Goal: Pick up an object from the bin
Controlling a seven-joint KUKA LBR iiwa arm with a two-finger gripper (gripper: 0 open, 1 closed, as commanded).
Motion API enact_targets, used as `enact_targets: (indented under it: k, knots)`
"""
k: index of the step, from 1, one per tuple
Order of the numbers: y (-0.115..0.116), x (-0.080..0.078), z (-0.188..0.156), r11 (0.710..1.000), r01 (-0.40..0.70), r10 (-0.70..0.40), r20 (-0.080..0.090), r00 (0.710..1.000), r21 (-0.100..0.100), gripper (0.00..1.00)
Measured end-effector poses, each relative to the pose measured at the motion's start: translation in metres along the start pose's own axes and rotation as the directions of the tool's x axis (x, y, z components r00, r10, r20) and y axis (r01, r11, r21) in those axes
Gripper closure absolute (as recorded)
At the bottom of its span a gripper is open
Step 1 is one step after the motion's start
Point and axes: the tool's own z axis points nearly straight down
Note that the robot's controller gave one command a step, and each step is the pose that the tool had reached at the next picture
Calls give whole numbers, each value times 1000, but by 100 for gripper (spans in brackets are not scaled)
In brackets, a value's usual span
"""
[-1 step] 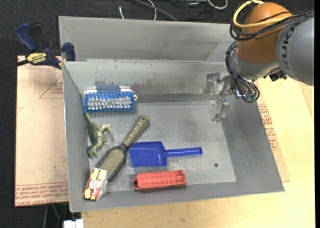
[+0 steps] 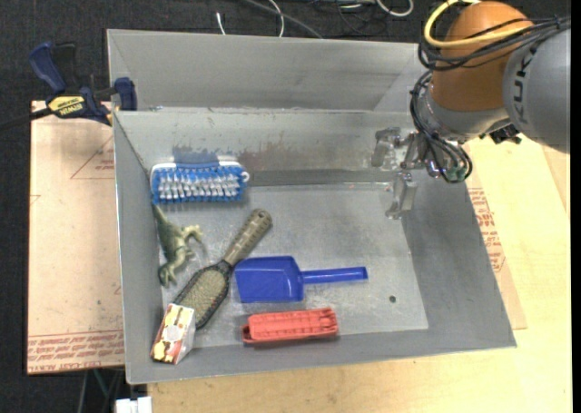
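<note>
Scuffed metal bin (image 2: 272, 84); jaws seemingly hover beyond blue plastic scoop (image 2: 272, 280).

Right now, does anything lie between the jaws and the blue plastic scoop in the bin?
Nothing visible does. The jaws hang over bare floor of the grey metal bin near its back wall. The blue plastic scoop lies apart, its handle end nearest them, with only bare floor between.

The arm (image 2: 552, 107) is grey metal with dark lettering (partly cut off at the edge). An orange dome-shaped cover (image 2: 477, 57) caps its wrist, looped by black and yellow cables (image 2: 444, 19). The hand (image 2: 396, 195) is small, silvery metal.
</note>
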Motion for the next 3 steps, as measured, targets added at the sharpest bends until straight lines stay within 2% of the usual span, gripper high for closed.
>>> enact_targets:
  k: [1,2,3]
  knots:
    - [79,67,91,948,318,-318,-4,948,-4,0]
    - [70,54,46,978,208,-208,7,978,2,0]
    - [109,69,60,952,306,-306,-1,952,-5,0]
